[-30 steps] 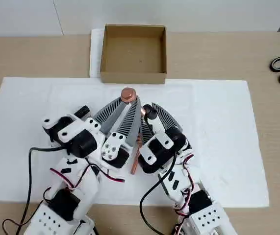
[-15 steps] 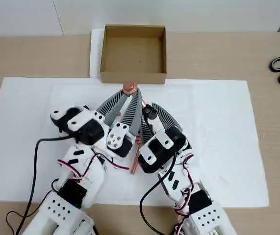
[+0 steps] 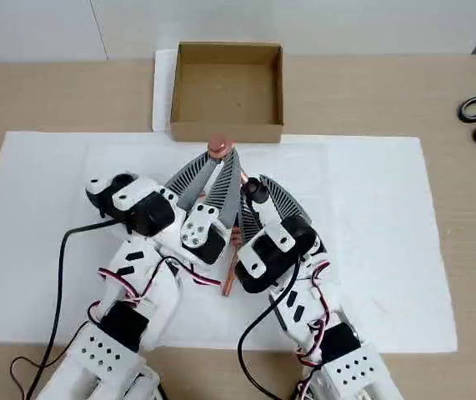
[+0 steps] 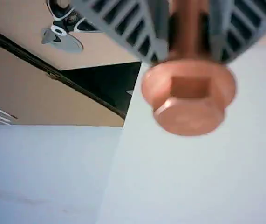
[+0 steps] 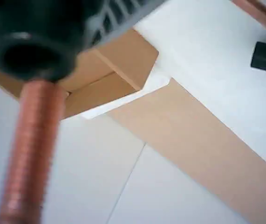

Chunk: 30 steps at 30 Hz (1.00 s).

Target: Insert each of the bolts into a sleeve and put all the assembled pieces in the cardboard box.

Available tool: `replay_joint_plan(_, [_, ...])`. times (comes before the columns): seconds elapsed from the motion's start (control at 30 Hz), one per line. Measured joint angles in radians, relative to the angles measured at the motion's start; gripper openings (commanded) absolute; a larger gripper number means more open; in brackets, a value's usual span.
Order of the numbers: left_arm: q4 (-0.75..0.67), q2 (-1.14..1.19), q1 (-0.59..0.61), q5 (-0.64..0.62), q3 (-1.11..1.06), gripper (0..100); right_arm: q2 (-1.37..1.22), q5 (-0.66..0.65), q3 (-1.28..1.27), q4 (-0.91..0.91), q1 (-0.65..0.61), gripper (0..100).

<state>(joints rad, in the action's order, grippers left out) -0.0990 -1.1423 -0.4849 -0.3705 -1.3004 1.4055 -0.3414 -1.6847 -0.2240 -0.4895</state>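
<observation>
- The high view places the left gripper just short of the cardboard box. Its fingers are clamped on a copper bolt. Close beside it, the right gripper is closed around a black sleeve.
- The left wrist view adds the bolt's face, a flanged hex head, and its shank between the fingers.
- The right wrist view shows the sleeve's hollow end. A threaded copper rod seems to touch it, but I cannot tell whether it enters.

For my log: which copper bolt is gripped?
The bolt whose head points at the cardboard box, in the left end effector; the loose bolt lies flat on the paper.
</observation>
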Motion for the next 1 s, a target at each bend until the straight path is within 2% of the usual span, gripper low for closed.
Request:
replay_joint_plan(0.23, [0.17,0.0,-0.015,-0.101,0.074,1,0.0,0.0,0.0,0.0,-0.002,0.4])
replay_joint_plan(0.57, [0.21,0.006,-0.04,-0.114,0.075,1,0.0,0.0,0.0,0.002,0.002,0.4])
replay_joint_plan(0.67, [0.281,-0.005,-0.041,-0.114,0.08,1,-0.002,0.0,0.0,0.002,0.002,0.4])
replay_joint_plan(0.73, [0.37,0.003,-0.051,-0.114,0.084,4,-0.002,-0.002,0.002,0.002,0.002,0.4])
replay_joint_plan(0.9, [0.559,0.006,-0.06,-0.118,0.157,23,0.0,-0.002,0.005,0.002,0.0,0.4])
replay_joint_plan(1.0, [0.649,0.006,-0.058,-0.098,0.203,27,-0.002,-0.002,0.005,0.009,-0.003,0.4])
